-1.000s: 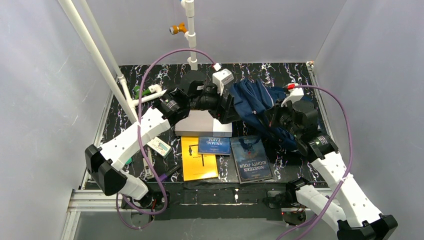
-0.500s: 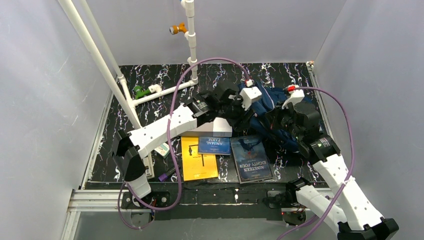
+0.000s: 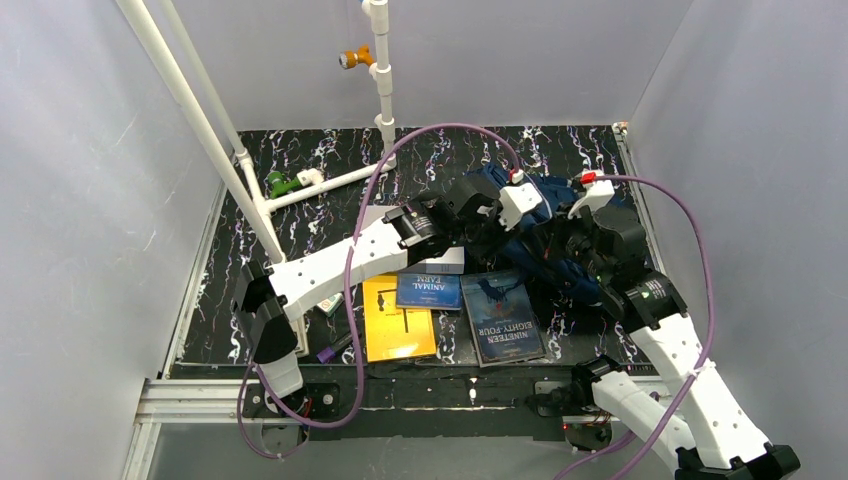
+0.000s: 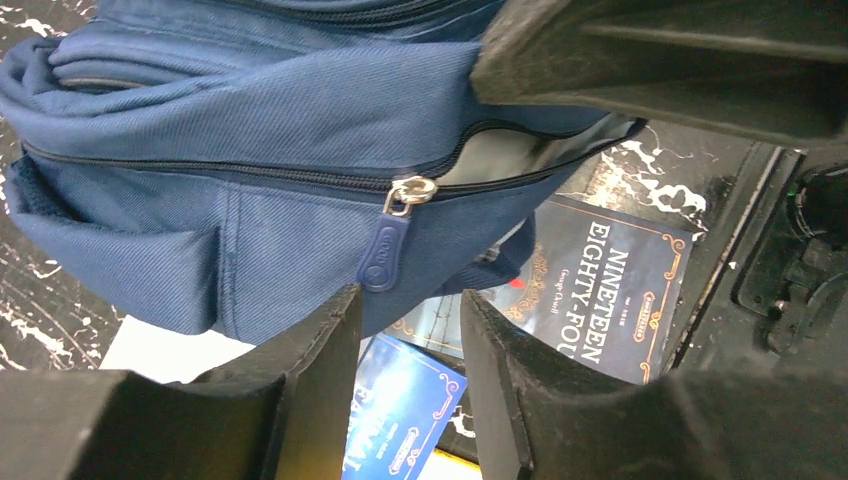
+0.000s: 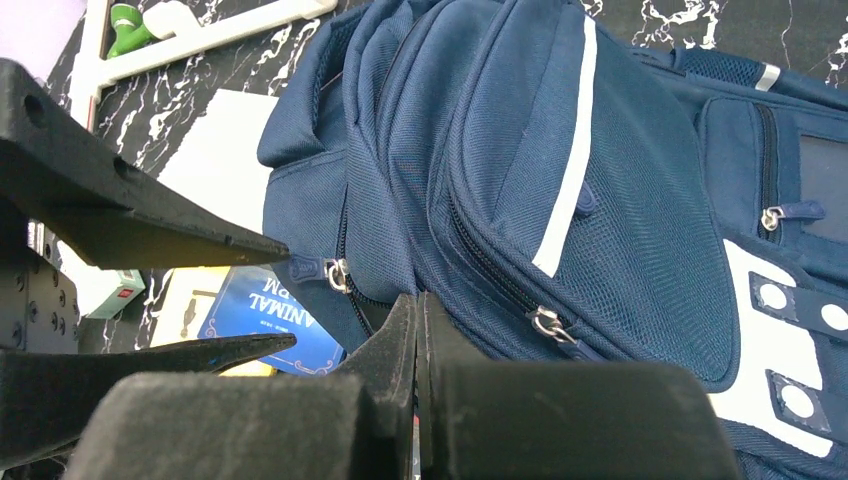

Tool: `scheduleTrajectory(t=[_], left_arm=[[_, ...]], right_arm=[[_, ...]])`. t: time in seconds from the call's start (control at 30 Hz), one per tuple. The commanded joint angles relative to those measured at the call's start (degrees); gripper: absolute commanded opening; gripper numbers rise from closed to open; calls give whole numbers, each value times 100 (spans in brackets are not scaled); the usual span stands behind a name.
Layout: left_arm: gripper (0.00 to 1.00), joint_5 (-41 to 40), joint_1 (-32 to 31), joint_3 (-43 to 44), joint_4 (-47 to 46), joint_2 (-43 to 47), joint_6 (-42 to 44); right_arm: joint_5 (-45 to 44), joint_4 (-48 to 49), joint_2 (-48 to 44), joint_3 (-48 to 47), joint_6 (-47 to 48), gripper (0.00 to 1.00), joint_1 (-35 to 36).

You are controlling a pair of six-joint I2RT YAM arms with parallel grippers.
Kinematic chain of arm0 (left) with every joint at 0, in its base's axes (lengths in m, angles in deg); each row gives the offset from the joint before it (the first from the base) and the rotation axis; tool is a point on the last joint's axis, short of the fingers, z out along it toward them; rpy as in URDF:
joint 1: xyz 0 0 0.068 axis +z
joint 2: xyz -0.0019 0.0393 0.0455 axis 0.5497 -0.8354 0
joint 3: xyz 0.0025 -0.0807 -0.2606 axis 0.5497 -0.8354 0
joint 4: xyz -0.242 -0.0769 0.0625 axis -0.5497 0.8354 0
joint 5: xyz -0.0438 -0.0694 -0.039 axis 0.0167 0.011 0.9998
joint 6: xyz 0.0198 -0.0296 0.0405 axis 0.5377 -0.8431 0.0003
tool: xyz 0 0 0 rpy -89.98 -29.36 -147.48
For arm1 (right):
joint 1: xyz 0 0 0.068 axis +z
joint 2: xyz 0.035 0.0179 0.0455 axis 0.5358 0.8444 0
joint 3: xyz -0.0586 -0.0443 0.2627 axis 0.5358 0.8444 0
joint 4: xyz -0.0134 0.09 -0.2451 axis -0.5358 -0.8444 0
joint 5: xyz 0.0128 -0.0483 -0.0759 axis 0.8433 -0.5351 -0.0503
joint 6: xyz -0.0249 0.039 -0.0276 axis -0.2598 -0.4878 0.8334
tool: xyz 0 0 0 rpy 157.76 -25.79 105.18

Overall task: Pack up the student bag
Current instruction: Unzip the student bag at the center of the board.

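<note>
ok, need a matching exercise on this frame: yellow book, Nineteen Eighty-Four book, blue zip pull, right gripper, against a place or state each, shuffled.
1. yellow book
2. Nineteen Eighty-Four book
3. blue zip pull
4. right gripper

A. jaws shut
B. just ahead of the left gripper's fingertips
C. book furthest right in the top view
D. book furthest left in the top view

Pairs: 1-D, 2-C, 3-B, 4-A

Overhead view facing down, wrist views close, sharing student bag
</note>
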Motion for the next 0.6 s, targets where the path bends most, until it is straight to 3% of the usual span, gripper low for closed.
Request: scheduleTrajectory(t=[0.0, 0.27, 0.57], left_arm=[[42, -325, 9, 180, -27, 286, 31], [44, -40, 4, 533, 44, -9, -15], [33, -56, -93, 651, 61, -284, -22]], right_arm=[[106, 618, -186, -539, 44, 1, -24], [199, 648, -126, -586, 41, 1, -22], [185, 634, -149, -593, 46, 1, -24]])
